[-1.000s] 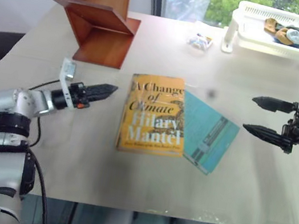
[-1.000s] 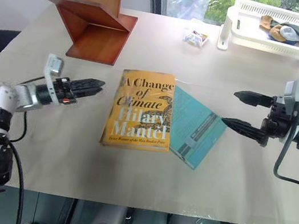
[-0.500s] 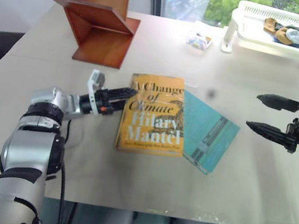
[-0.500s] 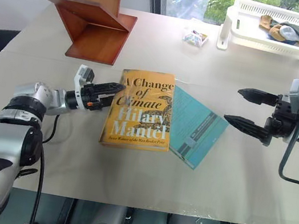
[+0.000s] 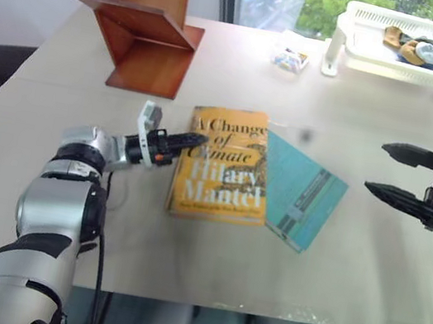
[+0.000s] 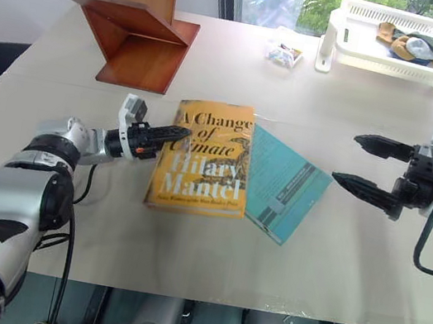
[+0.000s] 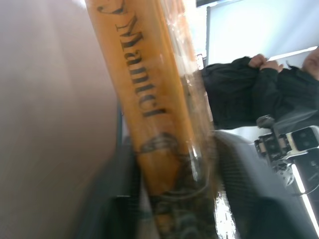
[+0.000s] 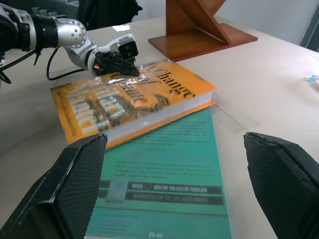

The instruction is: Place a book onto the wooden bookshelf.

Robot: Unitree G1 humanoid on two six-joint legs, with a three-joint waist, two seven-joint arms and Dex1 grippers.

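The book (image 5: 224, 167), a thick yellow-orange hardback, lies flat in the middle of the table. My left gripper (image 5: 188, 138) reaches level from the left onto its spine edge. In the left wrist view the spine (image 7: 149, 99) runs between the two dark fingers (image 7: 112, 209), which are shut on it. My right gripper (image 5: 377, 167) hovers open to the right of both books, holding nothing. The wooden bookshelf (image 5: 140, 23) stands at the table's far left corner, apart from the book.
A thin teal book (image 5: 303, 192) lies partly under the yellow book's right side. At the far right stands a white plastic basket (image 5: 401, 65) with small items, and a small wrapped item (image 5: 289, 57) lies beside it. A person in dark clothing (image 7: 239, 94) is beyond the table.
My left gripper has travelled right to the book's spine edge, and its fingers have closed on it. The right gripper stays open in about the same place.
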